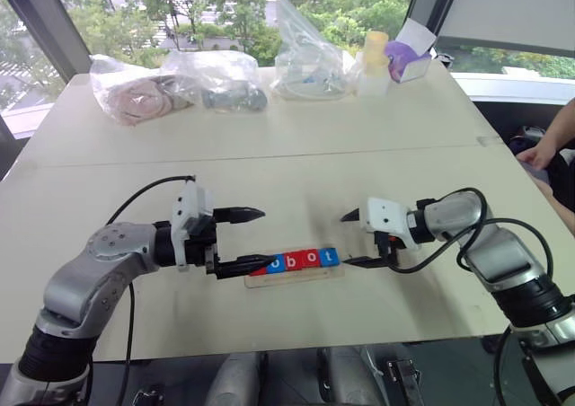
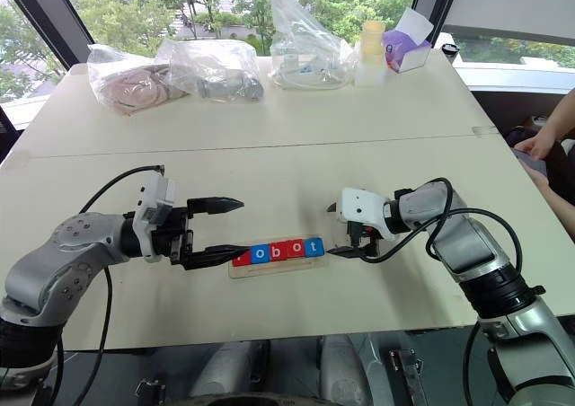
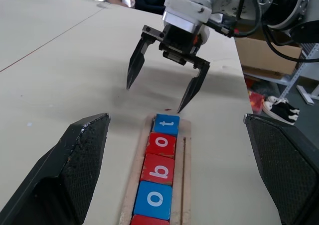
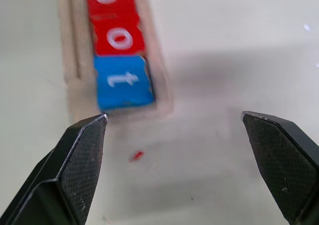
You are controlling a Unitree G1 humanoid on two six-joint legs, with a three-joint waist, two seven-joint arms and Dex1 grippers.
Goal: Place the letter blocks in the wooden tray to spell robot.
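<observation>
The wooden tray (image 1: 316, 272) lies near the table's front edge, between my two grippers. The letter blocks sit in it in a row: a red block (image 3: 149, 220) mostly hidden at the left end, then blue o (image 3: 153, 198), red b (image 3: 157, 168), red o (image 3: 160, 144) and blue t (image 3: 166, 124). My left gripper (image 1: 255, 239) is open at the tray's left end, its lower finger lying in front of the first red block. Just past the t end, my right gripper (image 1: 349, 239) stands open and holds nothing. From the right wrist, the blue t (image 4: 122, 80) is close ahead of the fingertips (image 4: 89, 135).
Several clear plastic bags (image 1: 180, 83) of items, a pale bottle (image 1: 374, 61) and a purple-and-white box (image 1: 409, 56) line the table's far edge. A person's arm (image 1: 550, 141) shows at the right edge. A seam (image 1: 269, 159) crosses the table's middle.
</observation>
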